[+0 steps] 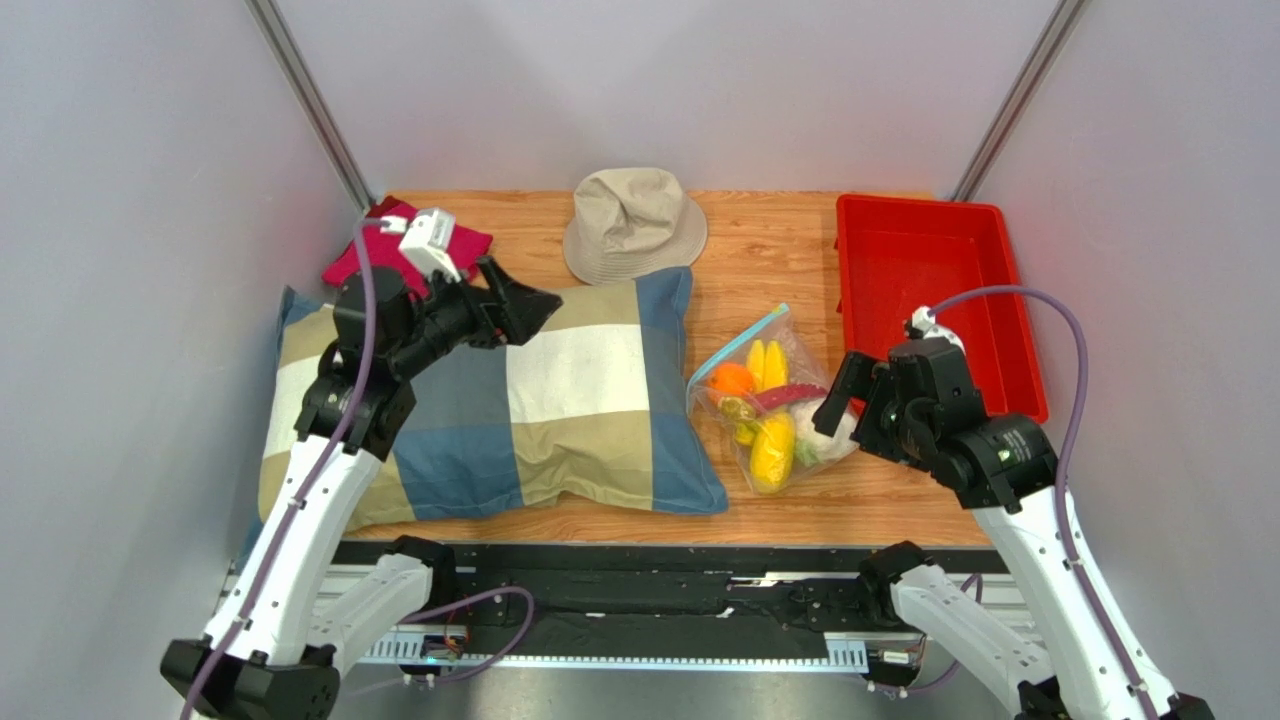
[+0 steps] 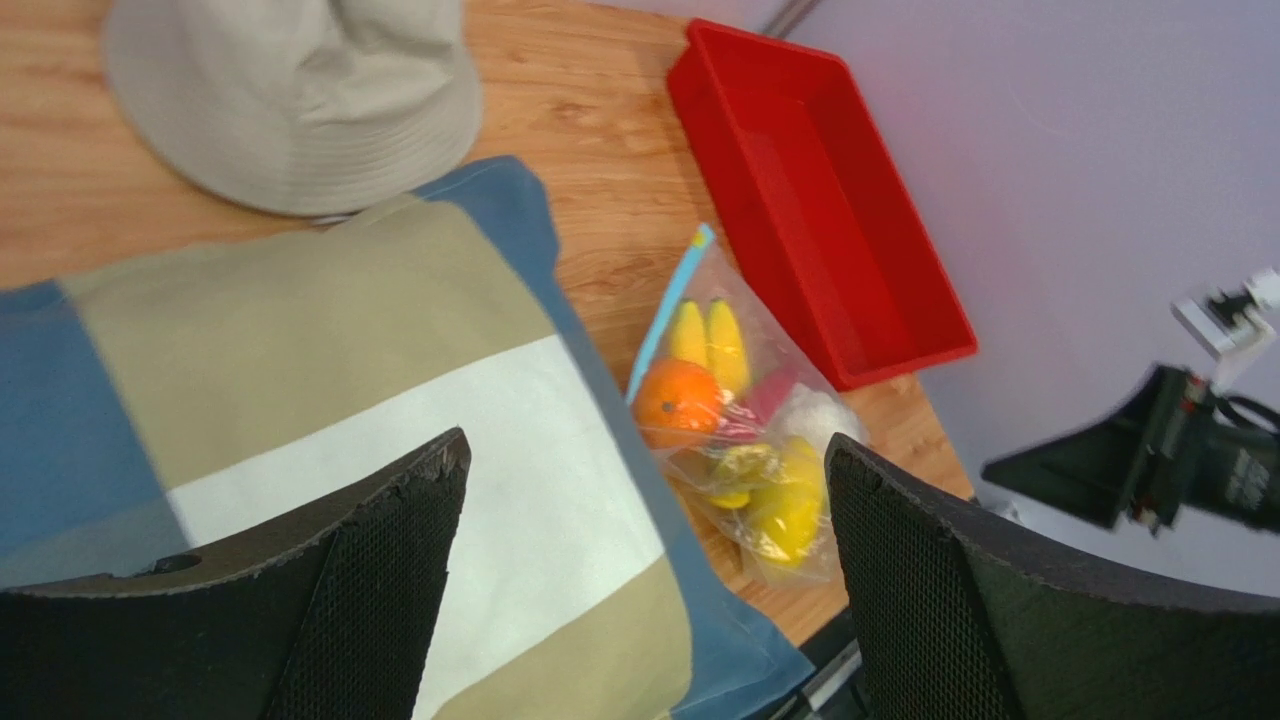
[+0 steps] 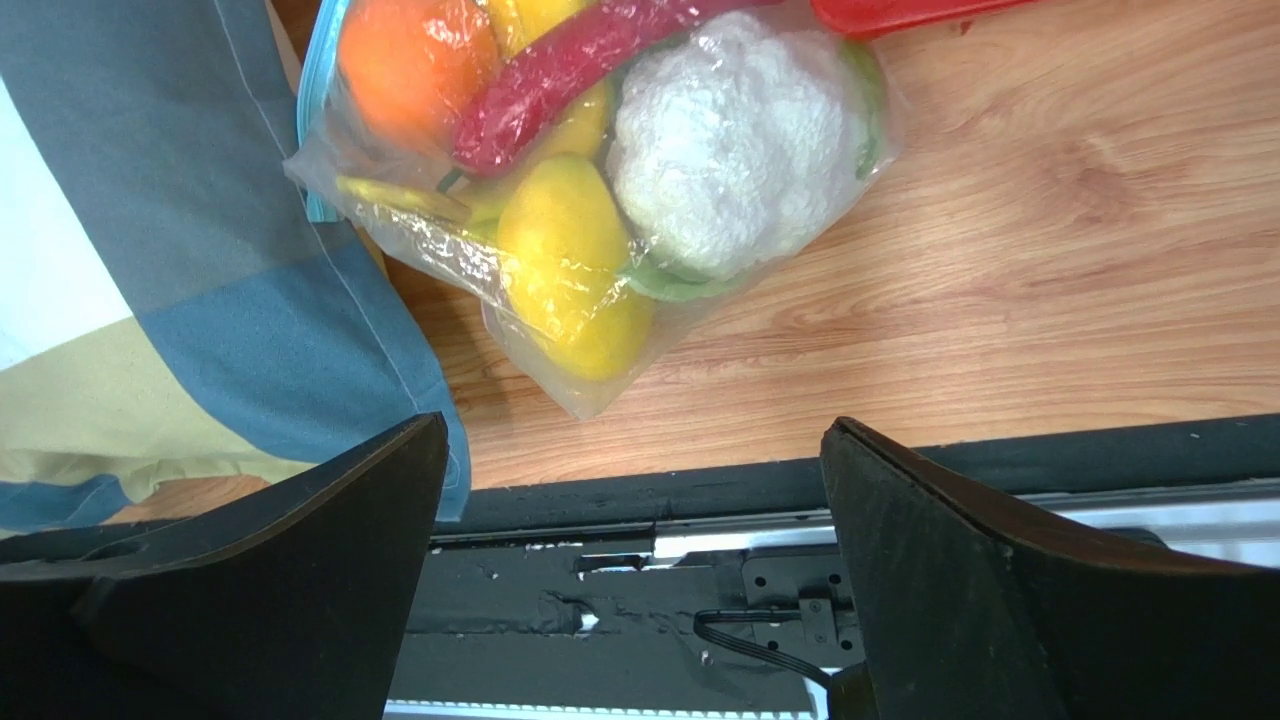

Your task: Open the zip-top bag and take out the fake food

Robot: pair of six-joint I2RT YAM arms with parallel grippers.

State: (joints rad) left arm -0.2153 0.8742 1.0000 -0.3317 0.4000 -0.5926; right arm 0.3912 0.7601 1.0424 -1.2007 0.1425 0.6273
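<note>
The clear zip-top bag (image 1: 763, 402) lies on the wooden table between the pillow and the red tray, its light blue zip strip (image 1: 736, 344) toward the far left. Inside are yellow bananas (image 1: 766, 365), an orange (image 1: 732, 381), a red pepper (image 1: 789, 398), a yellow oval fruit (image 1: 772, 450) and a cauliflower (image 1: 822, 428). The bag also shows in the left wrist view (image 2: 736, 435) and the right wrist view (image 3: 601, 195). My right gripper (image 1: 845, 393) is open and empty, at the bag's right edge. My left gripper (image 1: 526, 305) is open and empty above the pillow.
A plaid pillow (image 1: 511, 405) fills the left half of the table. A beige hat (image 1: 634, 222) sits at the back. A red tray (image 1: 932, 293) stands at the right. A red cloth (image 1: 394, 248) lies at the back left. The table's front edge (image 3: 902, 450) is near the bag.
</note>
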